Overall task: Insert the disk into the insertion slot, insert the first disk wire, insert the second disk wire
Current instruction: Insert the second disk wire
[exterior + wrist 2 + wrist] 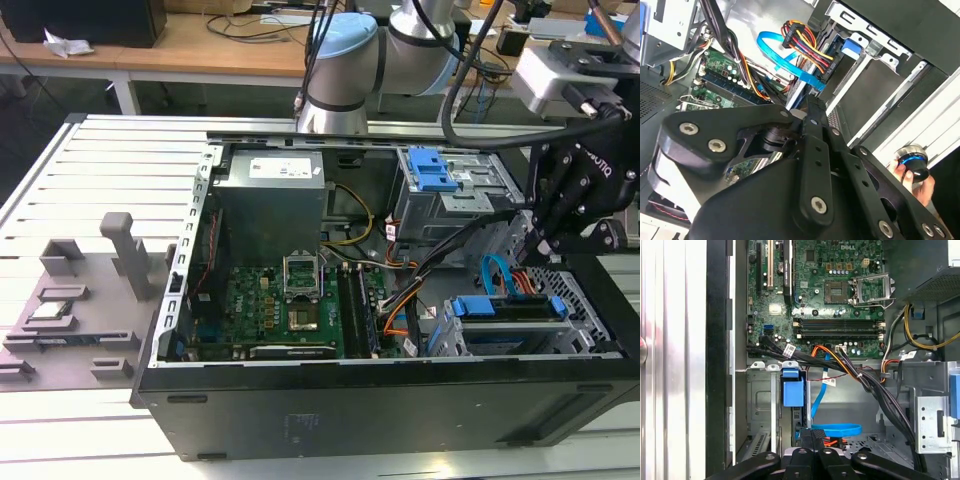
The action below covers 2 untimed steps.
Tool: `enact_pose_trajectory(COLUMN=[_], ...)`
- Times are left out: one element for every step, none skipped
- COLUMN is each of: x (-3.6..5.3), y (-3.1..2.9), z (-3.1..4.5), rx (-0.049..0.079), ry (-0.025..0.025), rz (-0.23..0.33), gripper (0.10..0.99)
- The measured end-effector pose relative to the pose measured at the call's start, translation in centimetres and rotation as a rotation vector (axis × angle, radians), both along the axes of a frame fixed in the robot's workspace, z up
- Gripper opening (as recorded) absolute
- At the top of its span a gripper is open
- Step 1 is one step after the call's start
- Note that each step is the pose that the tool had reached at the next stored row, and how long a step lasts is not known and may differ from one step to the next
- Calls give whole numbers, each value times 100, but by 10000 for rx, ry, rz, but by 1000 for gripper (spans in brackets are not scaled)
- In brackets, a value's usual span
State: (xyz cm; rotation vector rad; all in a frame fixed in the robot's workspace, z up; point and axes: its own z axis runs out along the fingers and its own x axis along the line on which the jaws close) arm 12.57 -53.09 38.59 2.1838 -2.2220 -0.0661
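Note:
The disk (508,306), in its blue carrier, sits inside the insertion slot (585,300) of perforated grey metal at the case's corner on the exterior view's right. Its blue tab (792,390) faces the motherboard. My black gripper (541,243) hangs just above the disk's rear end. The fingers (806,437) stand pressed together at the plug end of a flat blue disk wire (838,430); whether they pinch it is hidden. A bundle of red, yellow and black wires (807,47) runs to a plug at the disk (850,47), beside the blue disk wire (785,60).
A taller grey drive cage with a blue latch (436,170) stands behind the slot. Black cable bundles (875,390) cross between motherboard (280,300) and drive bays. A person's hand (920,187) holds a round knob outside the case wall. Grey fixtures (70,300) lie on the slatted table.

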Motion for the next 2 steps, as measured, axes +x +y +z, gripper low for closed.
enact_pose_trajectory(x=[0, 0], y=[0, 0], z=[0, 0], rx=[0, 1], ry=[0, 0], rz=[0, 0], gripper=[106, 106])
